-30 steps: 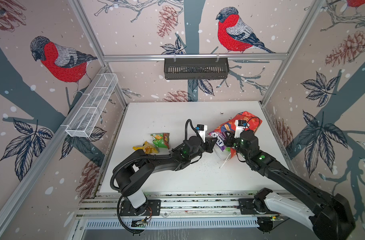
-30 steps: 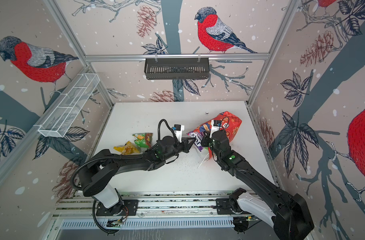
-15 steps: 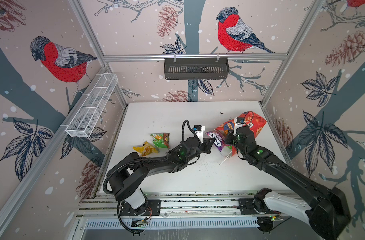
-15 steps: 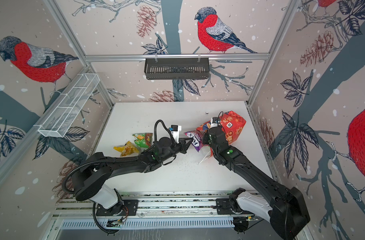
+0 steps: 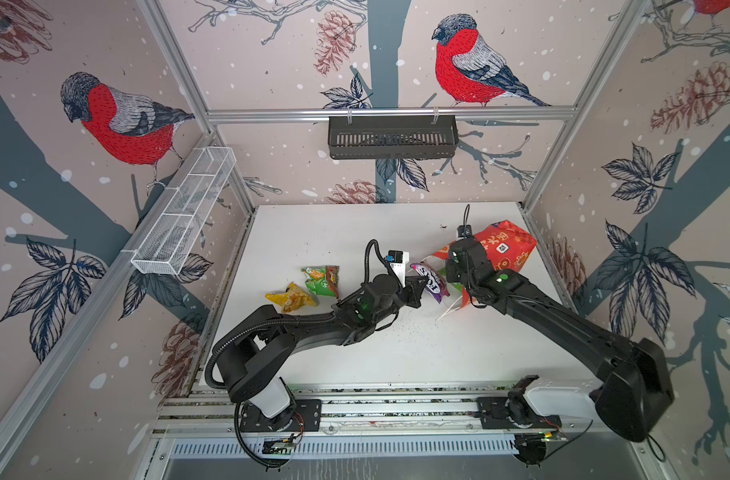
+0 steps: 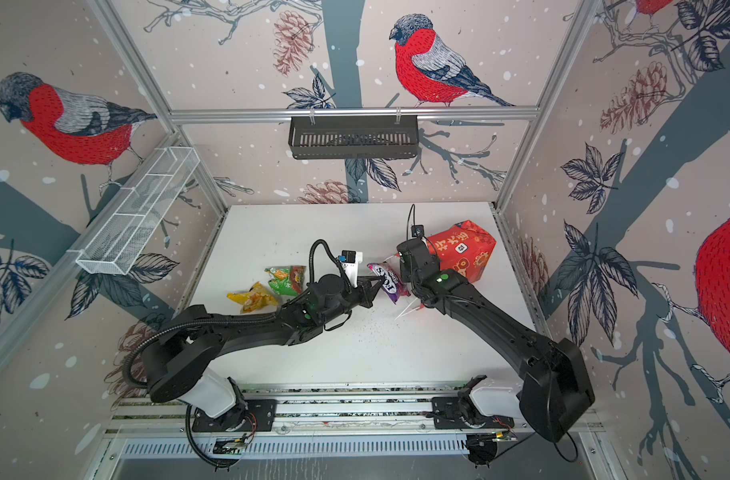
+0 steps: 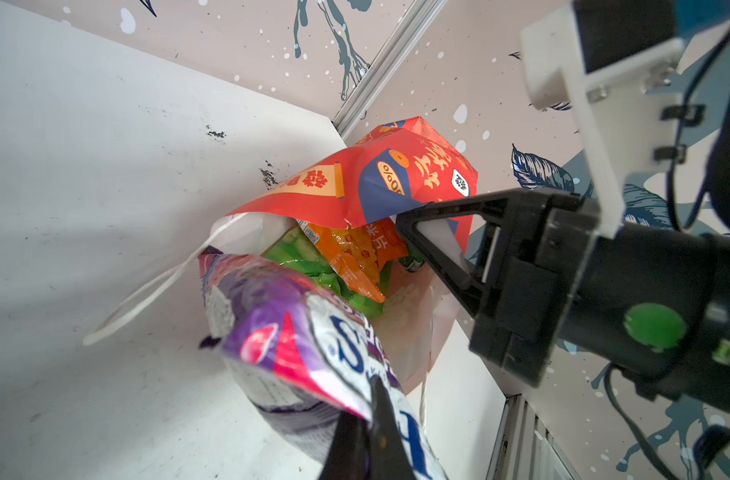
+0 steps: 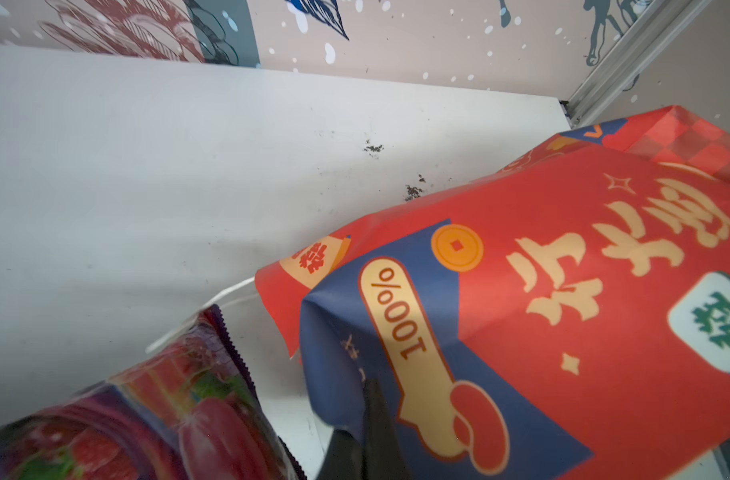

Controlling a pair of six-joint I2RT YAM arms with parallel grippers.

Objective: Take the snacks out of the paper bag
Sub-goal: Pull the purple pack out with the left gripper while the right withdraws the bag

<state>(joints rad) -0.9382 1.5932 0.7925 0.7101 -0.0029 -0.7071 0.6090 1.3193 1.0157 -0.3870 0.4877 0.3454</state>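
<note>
The red paper bag (image 5: 506,251) (image 6: 465,251) lies tilted on its side at the table's right, mouth toward the middle. My right gripper (image 5: 449,259) (image 8: 369,395) is shut on the upper edge of its mouth (image 7: 396,174), holding it up. My left gripper (image 5: 417,289) (image 7: 367,399) is shut on a purple snack packet (image 5: 431,282) (image 6: 388,280) (image 7: 296,332), hanging just outside the mouth. An orange packet (image 7: 355,249) and a green one (image 7: 305,257) show inside the bag. A yellow packet (image 5: 290,297) and a green-red packet (image 5: 323,280) lie on the table's left.
A white cord handle (image 5: 448,311) trails from the bag onto the white table (image 5: 334,232), with dark crumbs scattered nearby. A black basket (image 5: 392,137) hangs on the back wall. A white wire basket (image 5: 184,220) hangs on the left wall. The right wall stands close behind the bag.
My left gripper has held the purple packet almost still. My right gripper has turned with the bag's edge and the bag has shifted toward the right wall.
</note>
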